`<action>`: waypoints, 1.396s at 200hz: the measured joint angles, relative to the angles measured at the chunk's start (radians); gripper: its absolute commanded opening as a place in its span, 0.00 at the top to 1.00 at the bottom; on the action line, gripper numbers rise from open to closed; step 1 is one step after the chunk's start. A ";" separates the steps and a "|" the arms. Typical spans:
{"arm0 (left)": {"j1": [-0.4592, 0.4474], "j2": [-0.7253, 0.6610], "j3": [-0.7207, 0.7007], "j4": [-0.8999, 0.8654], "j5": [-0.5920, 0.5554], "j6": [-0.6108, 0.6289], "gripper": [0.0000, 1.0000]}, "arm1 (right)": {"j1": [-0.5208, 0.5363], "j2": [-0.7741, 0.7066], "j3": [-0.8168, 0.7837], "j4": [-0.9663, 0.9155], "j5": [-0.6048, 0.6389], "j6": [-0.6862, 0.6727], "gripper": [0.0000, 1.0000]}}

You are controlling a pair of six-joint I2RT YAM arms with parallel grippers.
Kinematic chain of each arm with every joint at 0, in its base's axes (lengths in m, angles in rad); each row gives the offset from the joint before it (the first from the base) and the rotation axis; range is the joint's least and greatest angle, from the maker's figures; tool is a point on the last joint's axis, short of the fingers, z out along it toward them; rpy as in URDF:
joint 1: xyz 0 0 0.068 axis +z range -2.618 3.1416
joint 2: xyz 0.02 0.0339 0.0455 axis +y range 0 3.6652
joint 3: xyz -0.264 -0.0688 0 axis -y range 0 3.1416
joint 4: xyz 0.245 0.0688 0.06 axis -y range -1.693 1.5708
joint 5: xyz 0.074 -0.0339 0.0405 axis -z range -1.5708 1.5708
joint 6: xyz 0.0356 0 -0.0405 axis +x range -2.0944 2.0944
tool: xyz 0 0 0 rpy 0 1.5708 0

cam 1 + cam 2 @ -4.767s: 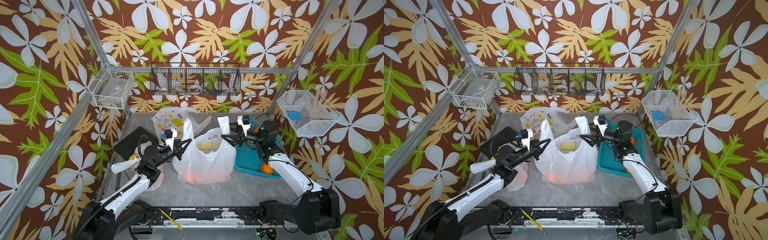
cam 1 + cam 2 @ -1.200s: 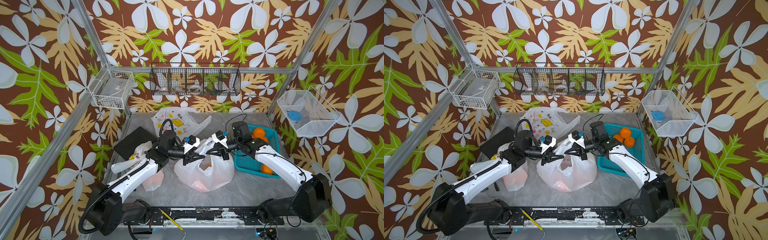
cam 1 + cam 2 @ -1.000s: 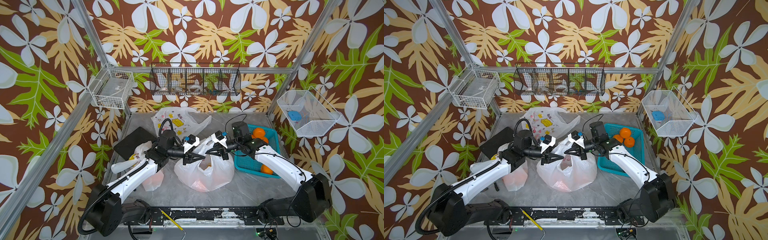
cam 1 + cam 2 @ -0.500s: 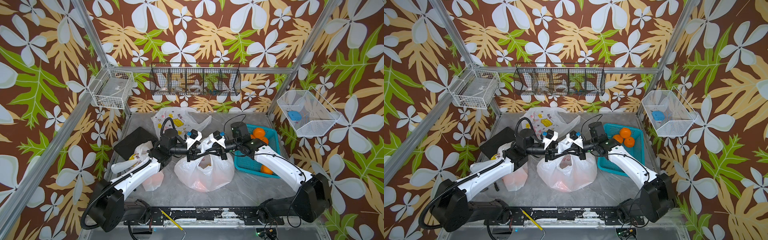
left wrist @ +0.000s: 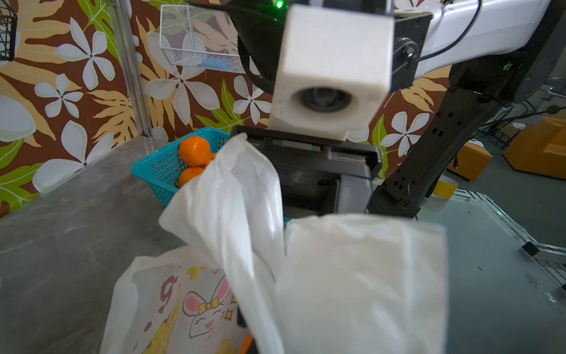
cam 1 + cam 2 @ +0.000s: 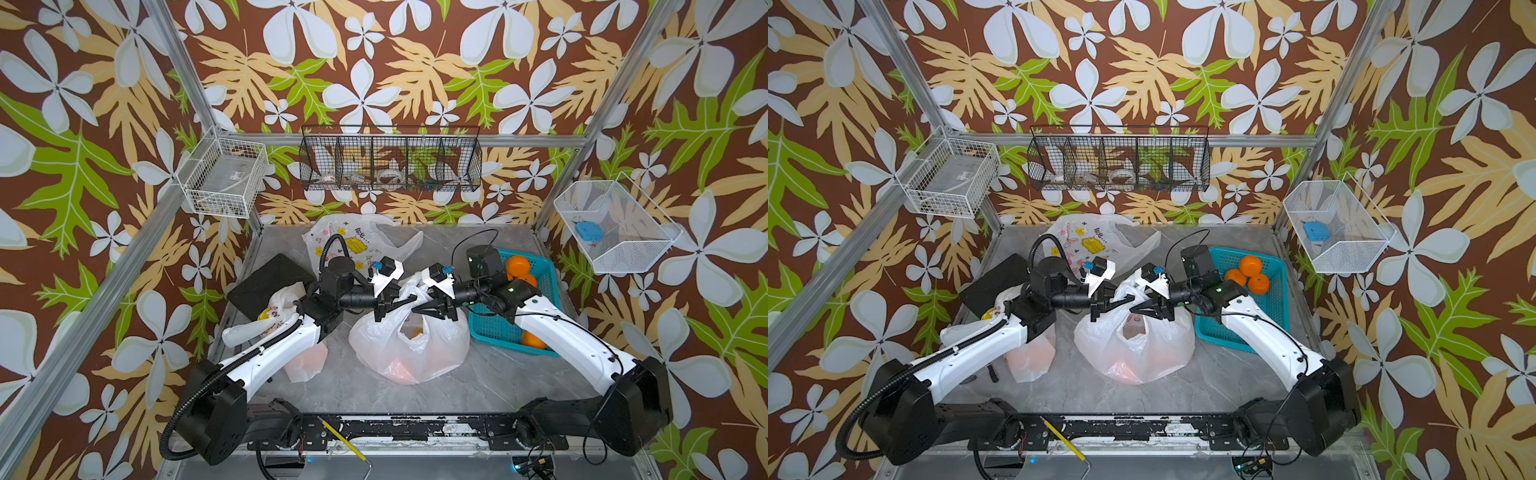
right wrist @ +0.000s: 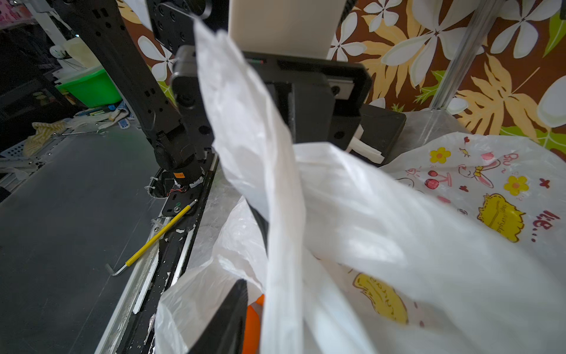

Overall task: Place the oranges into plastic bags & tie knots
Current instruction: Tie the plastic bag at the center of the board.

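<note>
Pinched tight at the left gripper (image 6: 397,300): jaws pressed together on a white handle strip (image 6: 409,291) of the middle bag (image 6: 409,353). Facing it tip to tip, just at its 3 o'clock, the right gripper (image 6: 424,308), jaws parted. In the right wrist view, one black finger (image 7: 226,318) set off to the side, with white bag film running past it. Cannot tell whether any of that film is caught.

Handles lifted and drawn together over the bag's mouth, not knotted. Below them, the bag's body slumped at the centre of the grey table (image 6: 498,374), mouth gaping. Orange fruit (image 6: 417,332) showing through the opening and glowing through the film lower down.

At 3 o'clock, touching the bag's side, a teal basket (image 6: 486,332) with loose oranges (image 6: 516,264) in it, partly under the right arm.

At 8 o'clock, under the left arm, a second bag (image 6: 307,361), orange-tinted inside, top bunched. Cannot tell if tied.

At 12 o'clock, a third bag (image 6: 361,232) lying flat against the back edge.

At 10 o'clock, a black board (image 6: 266,278).
</note>
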 measured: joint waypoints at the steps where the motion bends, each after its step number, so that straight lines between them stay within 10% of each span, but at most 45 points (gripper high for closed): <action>1: 0.000 -0.001 0.000 0.000 0.000 0.000 1.00 | -0.002 -0.002 -0.001 0.000 0.000 0.000 0.49; 58: 0.000 -0.013 -0.019 0.000 0.017 0.018 1.00 | -0.154 -0.121 -0.065 0.032 -0.032 0.043 0.20; 102: 0.000 -0.023 -0.033 0.000 0.028 0.036 1.00 | -0.165 -0.097 0.005 0.093 -0.076 0.083 0.19; 146: 0.000 -0.023 -0.035 0.000 0.031 0.048 1.00 | -0.109 -0.027 0.066 0.096 -0.103 0.086 0.44; 183: 0.000 -0.029 -0.042 0.000 0.029 0.051 0.95 | -0.106 -0.013 0.082 0.062 -0.115 0.079 1.00; 279: 0.000 -0.019 -0.072 0.015 -0.006 0.046 0.94 | -0.105 -0.092 0.127 0.014 -0.080 0.063 1.00</action>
